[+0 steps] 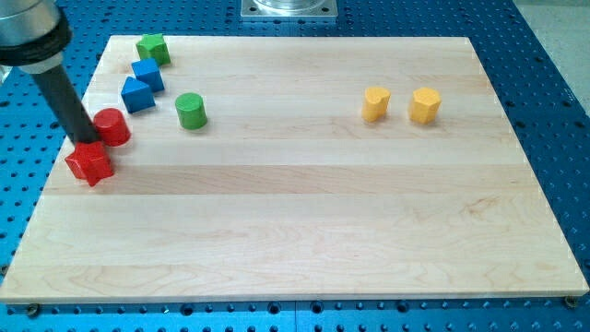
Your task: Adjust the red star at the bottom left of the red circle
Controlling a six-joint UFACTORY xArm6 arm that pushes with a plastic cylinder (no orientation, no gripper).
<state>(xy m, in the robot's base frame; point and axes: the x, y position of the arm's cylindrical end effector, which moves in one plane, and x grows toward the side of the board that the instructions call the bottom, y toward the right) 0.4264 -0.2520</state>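
Tip (86, 143) first: it's just a bare rod end, no jaws to be apart or together, and it's planted at the view's left edge of the board (304, 249), squeezed right between the red circle (112, 125) and the red star (90, 163). It looks like it's touching the star's top edge, though I can't tell for sure whether there's a sliver of gap. So the star sits directly below my tip, toward the view's bottom, and already down-left of the circle, just beside it. My take is the job's nearly there and only wants a nudge, so short gentle pushes are the way to go; shove too hard and the star slides off the board's left edge, which is close. Also watch the rod's side doesn't drag the circle along. Further out, two blue blocks (143, 85) and a green block (153, 48) sit up top left, a green cylinder (191, 110) nearby, and two yellow blocks (400, 104) far right.
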